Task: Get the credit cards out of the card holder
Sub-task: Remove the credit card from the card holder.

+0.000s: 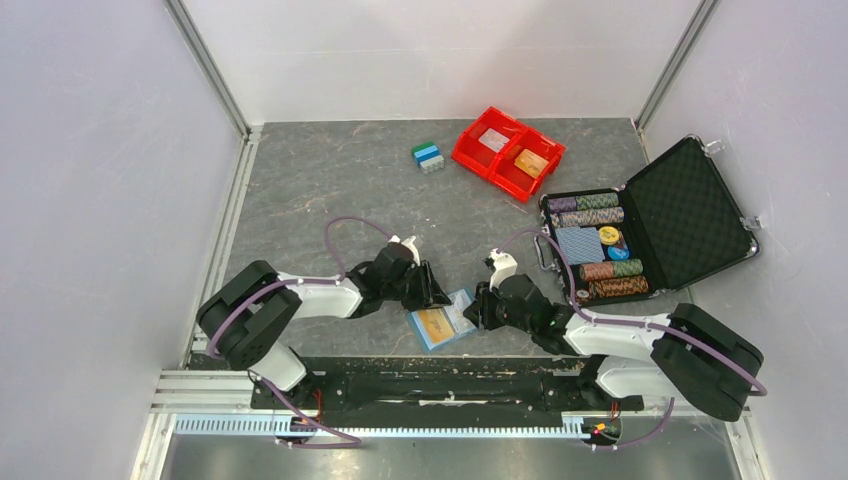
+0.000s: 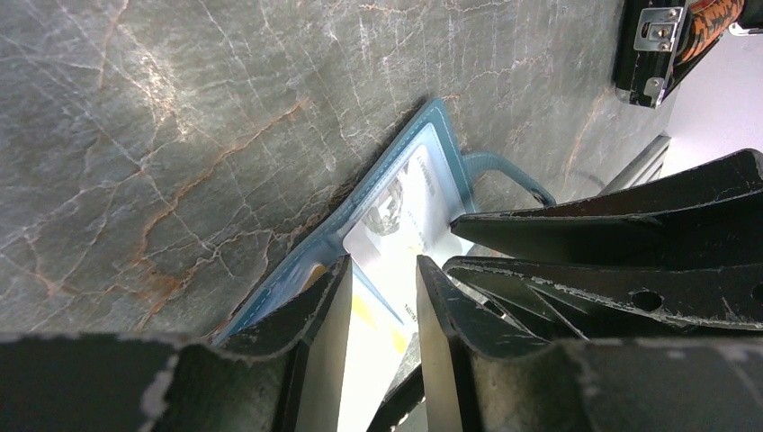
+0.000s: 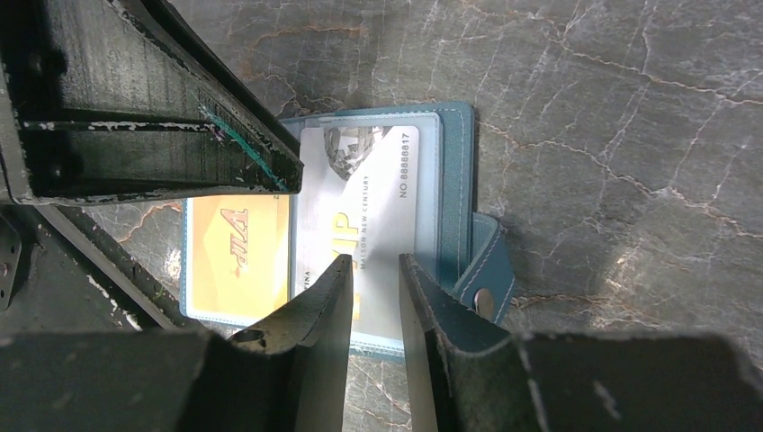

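Where card holder (image 1: 441, 322) lies spread, end effectors (image 1: 436, 291) (image 1: 480, 306) flanking

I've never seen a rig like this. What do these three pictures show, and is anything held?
A robot's left arm and right arm stand at a table's edge. One picture looks down from above; the others come from wrist cameras, each showing its own jaws. Between the arms lies an open blue holder with an orange card and a whitish card inside. Farther back: a red bin and a black case of chips. Both jaws stand apart over the holder; nothing looks held.
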Controlling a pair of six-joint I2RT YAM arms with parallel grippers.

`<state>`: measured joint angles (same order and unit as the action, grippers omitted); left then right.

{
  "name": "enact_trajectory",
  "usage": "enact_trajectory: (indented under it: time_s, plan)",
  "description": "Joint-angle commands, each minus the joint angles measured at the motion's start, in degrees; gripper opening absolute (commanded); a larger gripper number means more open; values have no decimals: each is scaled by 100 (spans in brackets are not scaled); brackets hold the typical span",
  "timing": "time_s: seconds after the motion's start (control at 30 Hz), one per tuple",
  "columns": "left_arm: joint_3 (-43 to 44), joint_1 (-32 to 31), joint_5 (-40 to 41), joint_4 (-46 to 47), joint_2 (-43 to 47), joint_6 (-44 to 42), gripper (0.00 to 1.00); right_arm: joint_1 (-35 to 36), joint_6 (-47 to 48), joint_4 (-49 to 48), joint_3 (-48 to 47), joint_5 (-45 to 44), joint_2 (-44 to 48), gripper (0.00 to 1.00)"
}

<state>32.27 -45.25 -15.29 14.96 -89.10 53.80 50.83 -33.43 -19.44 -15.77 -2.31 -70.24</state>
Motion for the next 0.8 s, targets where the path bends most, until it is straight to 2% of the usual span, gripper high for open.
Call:
enact_trajectory:
  time_s: [0.0,0.3,0.57,0.77]
  plan:
    - [-113,-84,296,108,-133,189,39,-29,-10,239,155,-6,30,28]
    - [-318,-232,306,629,-126,615,38,-55,-130,149,231,54,-40,27]
    - [-250,-487,769,25,-106,824,38,-64,-218,46,355,64,-69,23]
    - [-168,-585,782,-20,-181,985,39,-64,-232,45,374,46,18,23]
